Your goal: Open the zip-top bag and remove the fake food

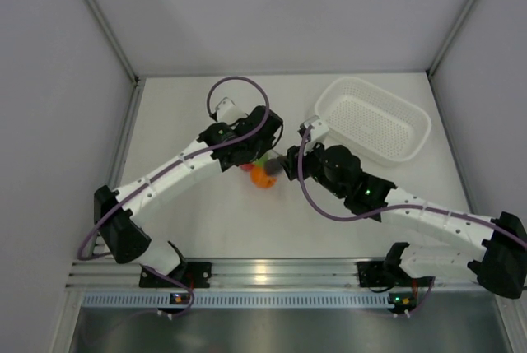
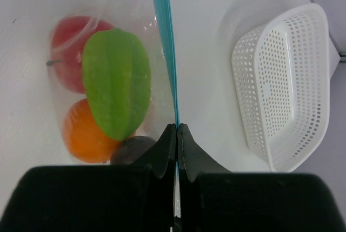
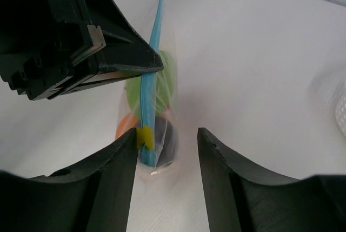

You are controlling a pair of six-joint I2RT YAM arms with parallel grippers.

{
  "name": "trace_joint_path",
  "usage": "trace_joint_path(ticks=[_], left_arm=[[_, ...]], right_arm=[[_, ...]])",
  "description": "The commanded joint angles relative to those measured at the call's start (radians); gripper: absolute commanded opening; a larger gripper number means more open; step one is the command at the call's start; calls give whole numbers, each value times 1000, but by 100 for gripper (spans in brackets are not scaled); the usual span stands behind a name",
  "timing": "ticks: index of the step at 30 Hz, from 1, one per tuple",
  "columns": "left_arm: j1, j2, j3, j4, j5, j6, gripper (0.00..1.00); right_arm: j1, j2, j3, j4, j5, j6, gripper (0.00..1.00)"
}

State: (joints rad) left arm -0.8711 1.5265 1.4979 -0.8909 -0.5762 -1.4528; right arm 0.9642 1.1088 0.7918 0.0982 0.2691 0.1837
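- Find the zip-top bag (image 1: 262,170) mid-table, between the two arm tips, with its lower end on the white table (image 1: 206,221).
- See left gripper (image 2: 177,133) pinched fully shut on the zip strip (image 2: 168,53), fingertips meeting on the blue band with no gap.
- See right gripper (image 3: 166,134) at a middling spread, jaws apart and straddling the bag's near end, nothing clamped.
- Note a yellow slider tab (image 3: 144,135) on the strip, touching or just beside one right finger (image 3: 116,167); cannot tell which. Other finger apart from the strip.
- Read the strip as a single thin line, edge-on, in the left wrist view only.
- Count four pieces of fake food (image 1: 263,176) inside the bag, behind clear film: red ball (image 2: 65,48), lime-green piece (image 2: 116,80) lying partly over it, orange ball (image 2: 81,137) beside those, dark maroon piece (image 2: 134,148) closest to the left fingertips.
- Locate white perforated basket (image 1: 416,127) at the far right of the table, upright, apart from bag and left gripper, near the right arm's wrist.
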Motion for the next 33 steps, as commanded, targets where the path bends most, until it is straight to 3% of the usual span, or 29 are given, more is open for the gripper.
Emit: trace_joint_path(ticks=[1, 7, 12, 17, 21, 22, 28, 33], left_arm=[[0, -72, -25, 52, -7, -46, 0], [0, -124, -45, 52, -20, -60, 0], [0, -155, -53, 50, -33, -70, 0], [0, -175, -67, 59, -33, -83, 0], [0, -178, -70, 69, -31, -81, 0], [0, -180, -70, 69, -31, -80, 0], [0, -186, -77, 89, -19, -41, 0], [0, -183, -94, 159, 19, 46, 0]], right_arm=[[-15, 26, -6, 130, -86, -27, 48], [-16, 39, -26, 196, -169, -43, 37], [-16, 54, -51, 232, -174, -36, 37], [-18, 52, -86, 305, -142, -36, 24], [-16, 40, -98, 340, -151, -41, 24], [-16, 40, -101, 345, -154, -43, 19], [-16, 5, -106, 341, -171, -53, 0], [-18, -52, -97, 253, -183, -85, 0]])
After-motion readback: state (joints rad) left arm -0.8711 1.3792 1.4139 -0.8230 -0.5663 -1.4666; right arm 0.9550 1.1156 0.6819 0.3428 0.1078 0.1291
